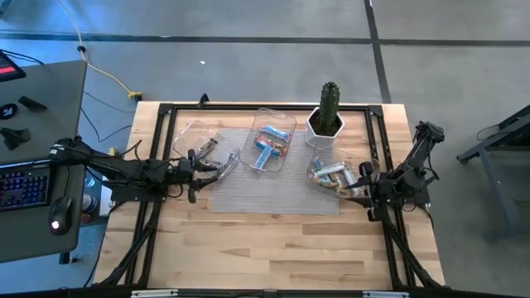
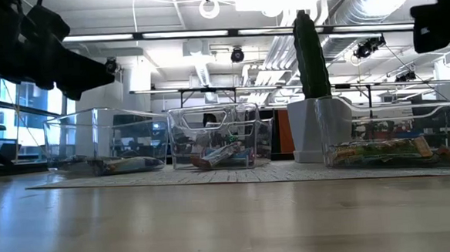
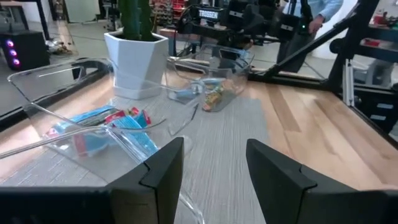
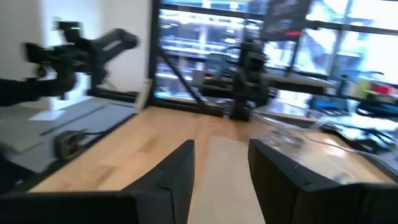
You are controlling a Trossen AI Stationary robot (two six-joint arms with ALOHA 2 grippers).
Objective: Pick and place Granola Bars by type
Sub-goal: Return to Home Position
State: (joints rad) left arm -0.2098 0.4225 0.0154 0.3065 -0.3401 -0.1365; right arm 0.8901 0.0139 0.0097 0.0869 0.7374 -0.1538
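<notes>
Mostly the risk now lies in the retreat: the left gripper (image 3: 214,149) hangs high at the near edge of the left bin (image 1: 189,131), its jaws spread apart and empty, and a careless pull back toward its base could, I judge, catch that thin clear wall and drag or tip the bin. The right gripper (image 4: 221,149) is likewise parted with nothing between its fingers, and in the high view it sits just beside the right bin (image 1: 313,165) – a swing outward might nudge it off the grey mat (image 1: 273,194). The white cactus pot (image 1: 325,131) stands just behind that bin, so a shoved bin could knock it as well. The Granola Bars (image 1: 269,142) all appear to lie inside the bins, with none seen loose on the table (image 1: 273,248). They are small flat wrapped pieces lying at odd angles. Those in the middle bin (image 1: 267,113) show light blue with touches of red, while the right bin holds a heap of tan and pale wrappers. The left bin's few bars lie low along its floor, colours hard to tell. Light, slick wrappers would likely slide if a bin is jolted.
</notes>
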